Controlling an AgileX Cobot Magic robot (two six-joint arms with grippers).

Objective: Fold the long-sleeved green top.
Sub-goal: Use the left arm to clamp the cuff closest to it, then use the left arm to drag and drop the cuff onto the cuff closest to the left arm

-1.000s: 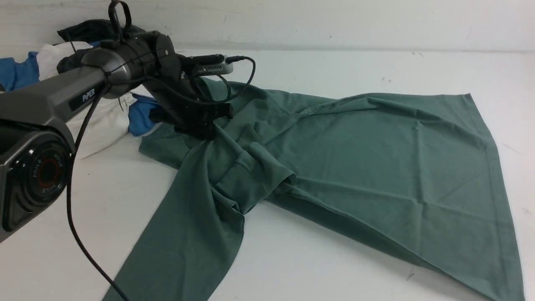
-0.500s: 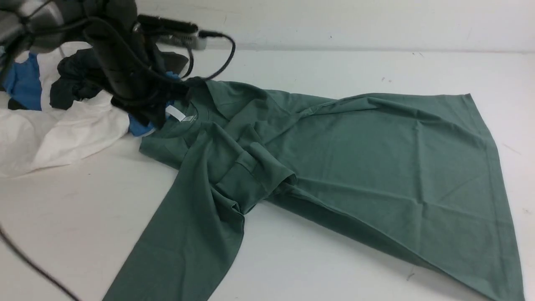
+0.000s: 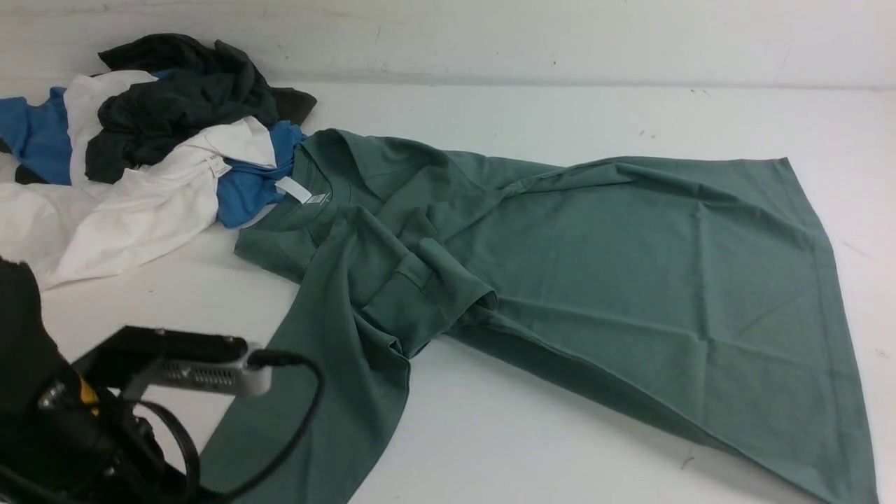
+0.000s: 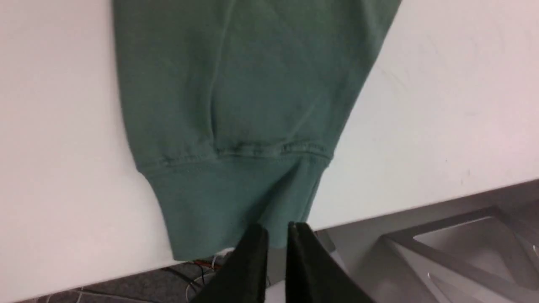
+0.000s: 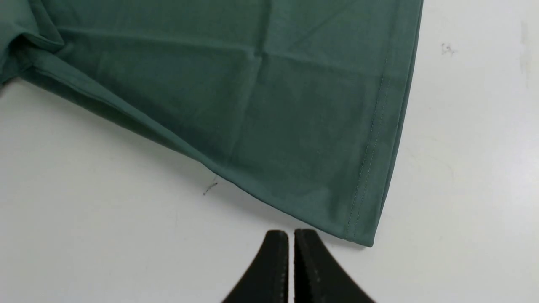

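White table (image 3: 560,119), near edge: left gripper (image 4: 276,229) sits at the sleeve cuff (image 4: 219,198), jaws nearly together with a slim gap; a pinch on cloth cannot be confirmed. The right gripper (image 5: 290,232), pressed together and empty, hovers high above the table near the hem corner (image 5: 360,227). The green long-sleeved top (image 3: 630,266) spreads across the table, collar touching a far-left garment pile (image 3: 154,140).

White tabletop (image 3: 560,119), faintly scuffed, meets a plain white wall (image 3: 560,35) at its far edge. Lighting even, shadows soft. Below the near edge: grey floor (image 4: 139,290) and a metal frame (image 4: 463,248).
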